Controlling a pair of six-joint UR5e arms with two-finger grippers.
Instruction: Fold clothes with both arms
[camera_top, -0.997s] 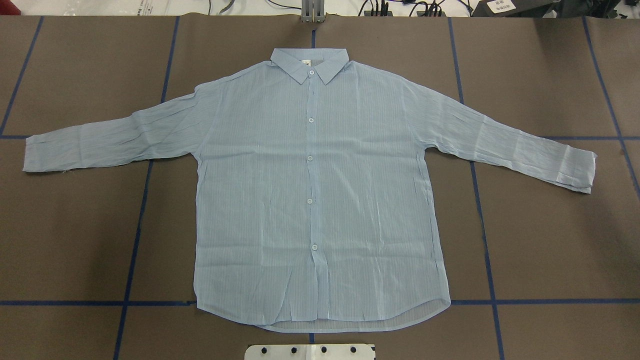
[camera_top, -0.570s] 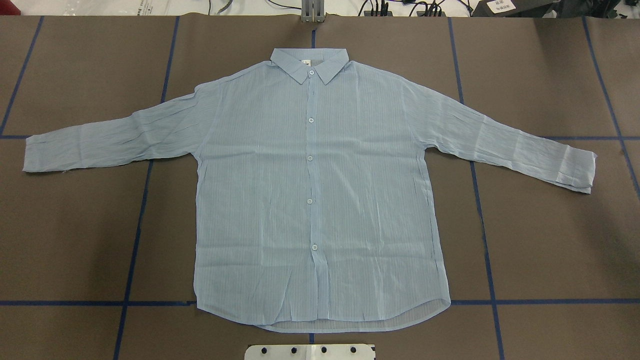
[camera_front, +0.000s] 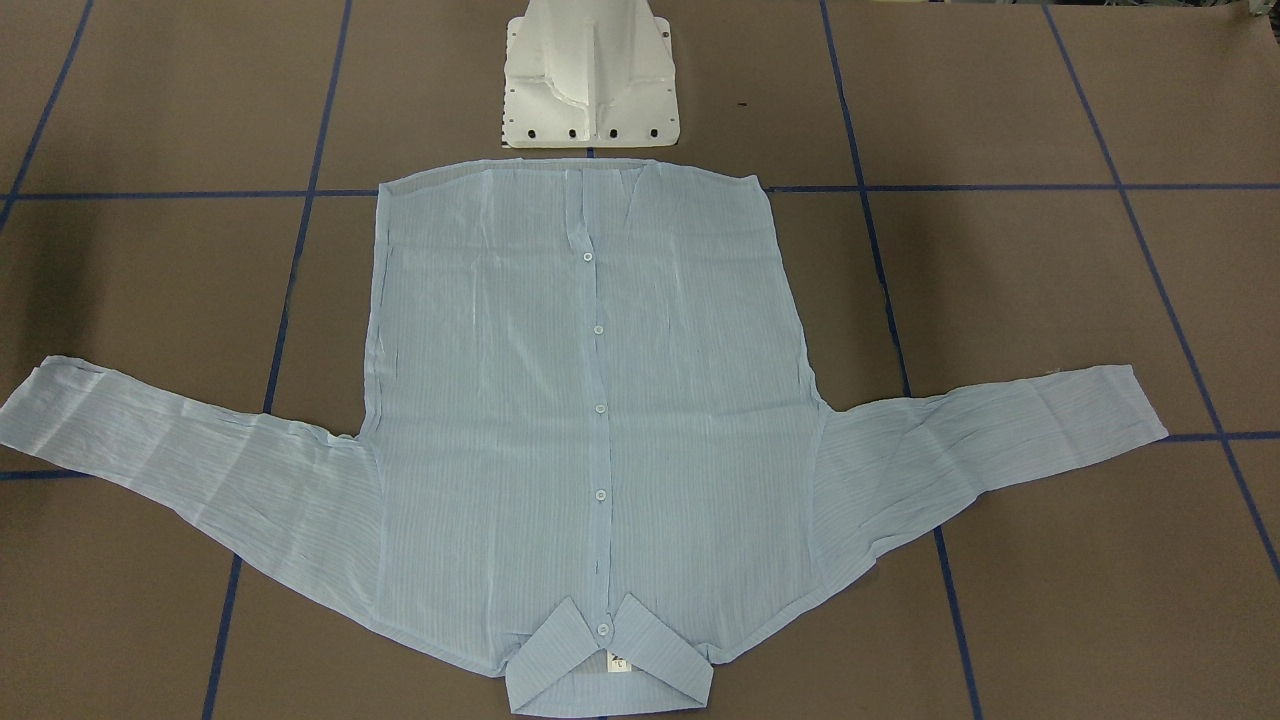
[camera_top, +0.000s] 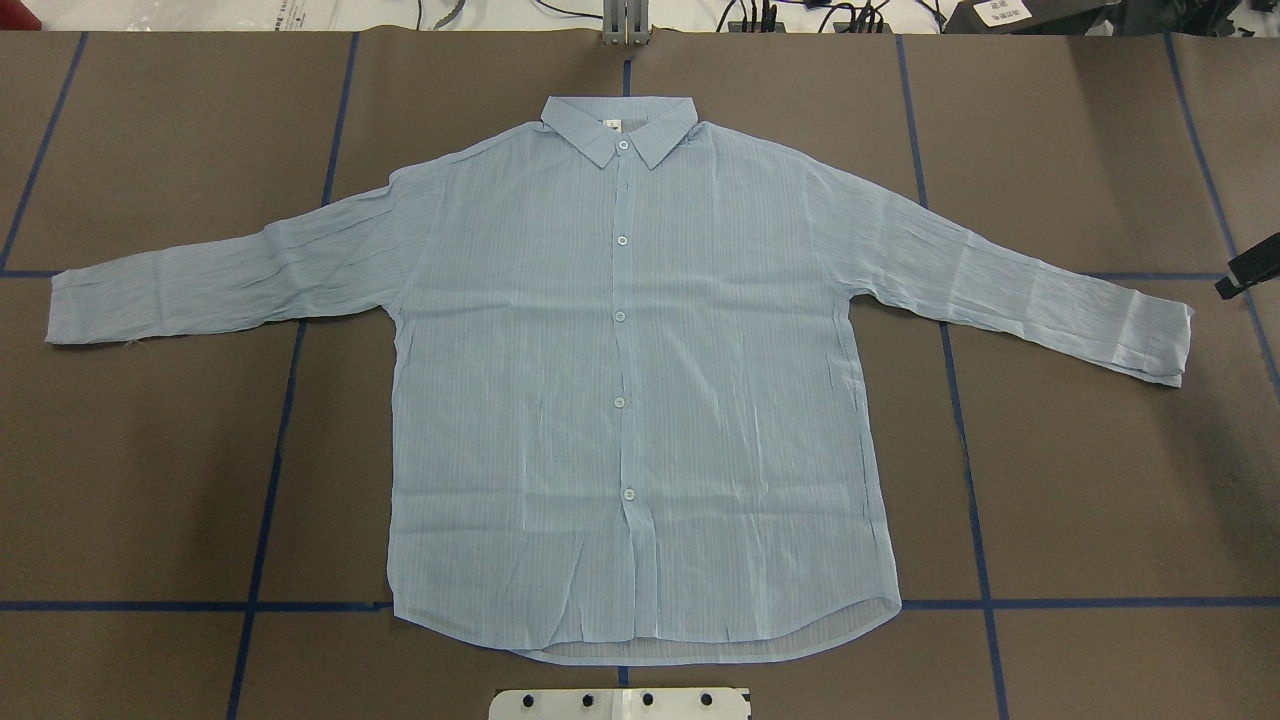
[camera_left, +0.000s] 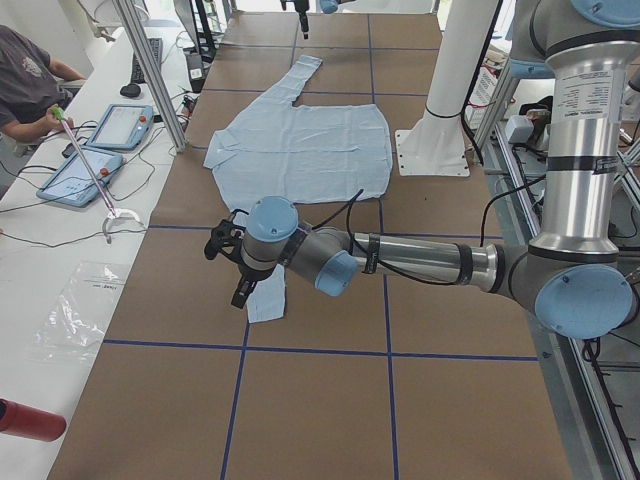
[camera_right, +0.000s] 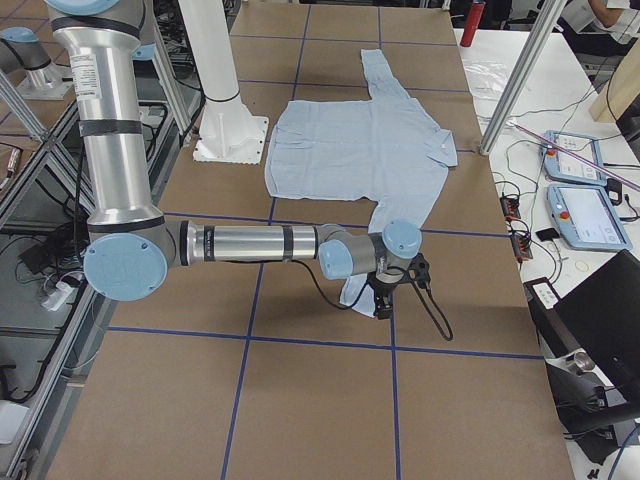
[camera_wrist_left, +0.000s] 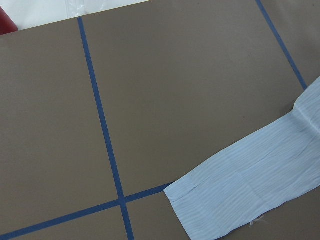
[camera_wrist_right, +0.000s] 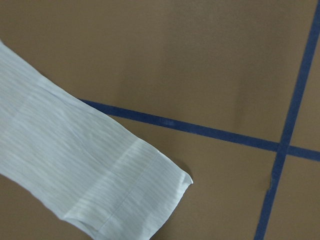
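**Shirt laid flat, left arm high and right arm lower near the cuffs**

We see the shirt (camera_top: 620, 380) spread face up on the brown bench (camera_top: 150, 480). It is buttoned down the front, with both sleeves stretched out to the sides. Its collar (camera_top: 620, 125) points away from the robot, and its hem lies just in front of the white pedestal base (camera_front: 590, 80). Blue tape lines (camera_top: 270, 480) cross the bench in a grid and pass under the fabric.

The left arm (camera_left: 420, 260) reaches out high over the bench. It brings the left end effector (camera_left: 240, 285) over the end of the left sleeve (camera_top: 180, 285). Its fingers are apart and do not touch the cloth. The left wrist view shows the left cuff (camera_wrist_left: 200, 200) lying flat beside a tape crossing.

The right arm (camera_right: 250, 243) is stretched out in the same way, but lower. The right end effector (camera_right: 382, 305) sits at the right cuff (camera_top: 1165, 345). Only a black sliver of it enters the overhead view at the right edge, just beyond that cuff. Its fingers are apart too. In the right wrist view the cuff lies flat, near a tape line.

At the far side of the bench a person (camera_left: 25, 80) sits by two tablets (camera_left: 100, 150).
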